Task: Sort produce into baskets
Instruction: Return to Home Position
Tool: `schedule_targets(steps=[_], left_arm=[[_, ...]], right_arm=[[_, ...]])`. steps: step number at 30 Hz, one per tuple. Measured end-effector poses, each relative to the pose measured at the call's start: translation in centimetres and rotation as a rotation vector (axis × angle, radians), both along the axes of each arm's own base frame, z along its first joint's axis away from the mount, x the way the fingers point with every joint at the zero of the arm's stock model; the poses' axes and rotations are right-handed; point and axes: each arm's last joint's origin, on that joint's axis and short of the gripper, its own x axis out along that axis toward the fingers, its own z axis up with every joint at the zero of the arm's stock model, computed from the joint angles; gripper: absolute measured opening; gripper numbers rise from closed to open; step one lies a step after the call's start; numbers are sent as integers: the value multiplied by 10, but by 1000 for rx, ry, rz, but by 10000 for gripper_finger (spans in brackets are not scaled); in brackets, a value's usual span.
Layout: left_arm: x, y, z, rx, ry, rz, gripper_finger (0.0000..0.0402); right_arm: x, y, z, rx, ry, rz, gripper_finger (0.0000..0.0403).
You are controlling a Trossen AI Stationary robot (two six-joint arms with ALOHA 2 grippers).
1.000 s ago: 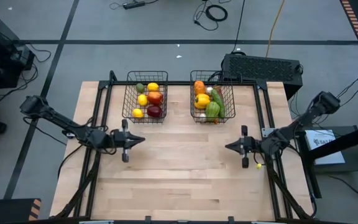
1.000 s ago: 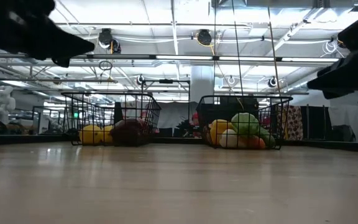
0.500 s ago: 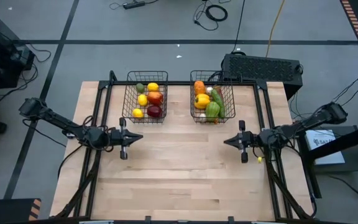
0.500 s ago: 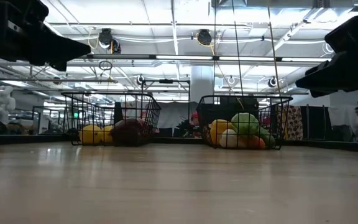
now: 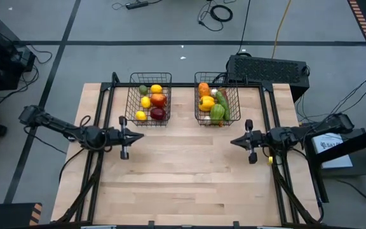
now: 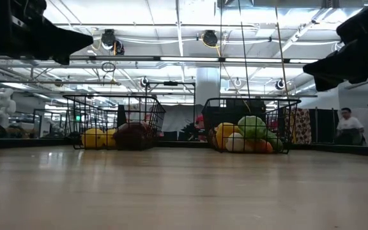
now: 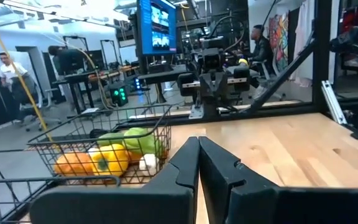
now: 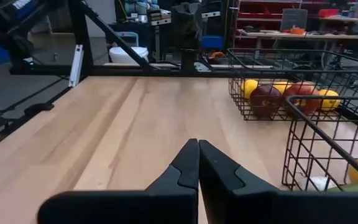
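Pale wooden plank table [image 5: 183, 181] carrying everything.
Left dark arm stretching well above table from left side; left gripper [image 5: 134, 136] pointing inward, fingers pressing together, gripping nothing.
Right dark arm mirroring it; right gripper [image 5: 234, 141] likewise pinched together, empty.
Two dark rectangular wire-mesh baskets sitting side by side at far edge.
Left basket [image 5: 129, 105] holding yellow lemons [image 5: 156, 89], red apples [image 5: 158, 100], small green lime [image 5: 143, 90].
Right basket [image 5: 238, 105] holding green vegetables [image 5: 218, 112], yellow pepper [image 5: 206, 102], orange carrot [image 5: 203, 89], white garlic [image 5: 213, 93].

All produce [image 5: 158, 100] lies inside two upright, side-by-side mesh baskets [image 5: 131, 109].
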Motion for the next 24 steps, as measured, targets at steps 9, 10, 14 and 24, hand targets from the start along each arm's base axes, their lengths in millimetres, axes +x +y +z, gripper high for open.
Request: schedule_targets(steps=[9,10,14,24], left_arm=[[-4,10,3,11,-26,-31,15],[-4,12,3,9,-27,-32,15],[-5,17,2,-2,-13,-36,14],[-10,25,-1,-17,17,-47,14]], right_arm=[[-5,-1,3,19,-36,55,0],[-5,-1,4,22,-41,60,0],[-6,-1,2,40,-19,59,0],[-7,-1,2,52,-19,57,0]])
